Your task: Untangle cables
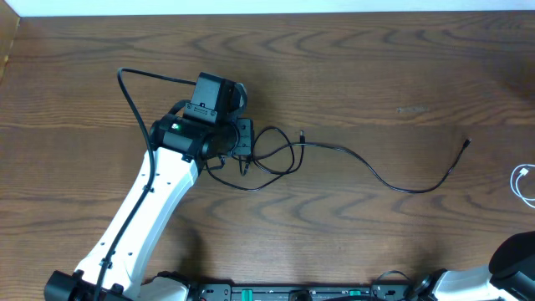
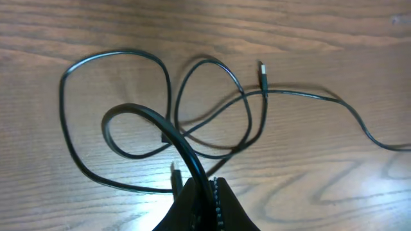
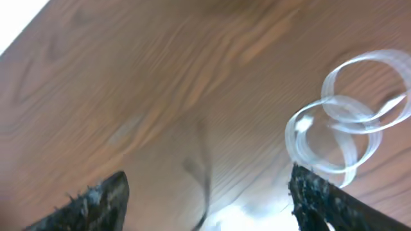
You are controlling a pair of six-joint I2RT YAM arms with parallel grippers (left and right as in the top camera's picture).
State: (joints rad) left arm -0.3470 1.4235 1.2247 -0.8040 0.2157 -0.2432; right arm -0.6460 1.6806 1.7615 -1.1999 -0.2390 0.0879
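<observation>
The wooden table (image 1: 376,67) carried a looped black cable (image 1: 410,191) mid-surface and a white cable (image 1: 523,182) at its right edge.

- The black cable (image 1: 401,190) loops at the table's (image 1: 376,67) middle and trails toward the right edge.
- The white cable (image 1: 516,186) lies at the right edge.
- The left arm (image 1: 150,209) blocks the near-left corner.
- The far edge and far-right corner are open.
</observation>
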